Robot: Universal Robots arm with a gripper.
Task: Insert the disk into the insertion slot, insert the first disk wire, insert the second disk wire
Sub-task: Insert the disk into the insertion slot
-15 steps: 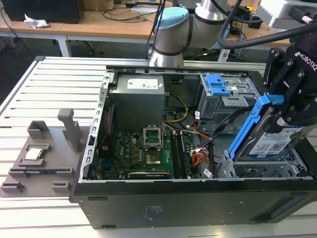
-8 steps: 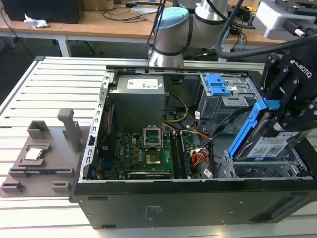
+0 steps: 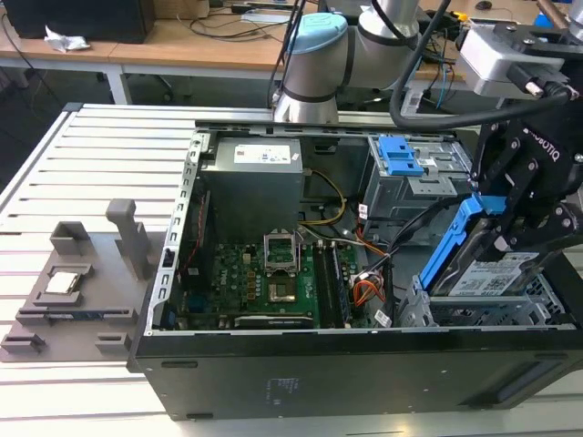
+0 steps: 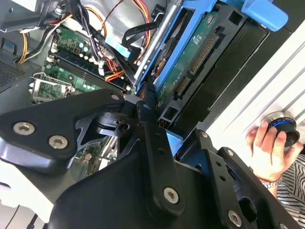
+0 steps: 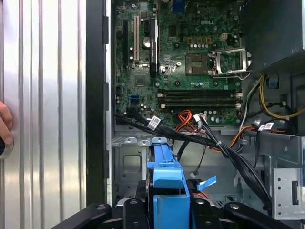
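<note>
**Pincer state.** The pincer (image 3: 492,228) is closed on the disk (image 3: 487,273). In the second wrist view, the fingers (image 4: 152,143) clamp the blue carrier at one end of the disk. In the first wrist view, the carrier sits between the two fingers.

**Disk position.** The disk hangs tilted from the pincer. The gripped end is raised, and the labelled face slopes down and away towards the exterior view's left. The disk is not seated flat.

**Slot position.** The slot (image 3: 455,314) lies directly beneath the pincer, under the lower end of the disk. Contact between the disk and the slot cannot be determined.

**Surrounding parts.**
- The tall bay (image 3: 414,173) with the blue latch stands just beyond the pincer, towards the arm's base.
- The motherboard (image 3: 264,282) lies to the exterior view's left of the pincer, in the floor of the case (image 3: 273,382).
- The power supply (image 3: 250,187) sits well apart from the pincer, past the motherboard.
- Black cables (image 5: 190,136) run across the case just ahead of the pincer, between the carrier and the motherboard.
- A grey fixture (image 3: 73,291) rests on the slatted table (image 3: 91,164), far to the exterior view's left of the pincer and outside the case.

**Person.** A hand (image 4: 267,143) rests on a round knob (image 4: 283,129) on the table, outside the case wall nearest the pincer.
</note>
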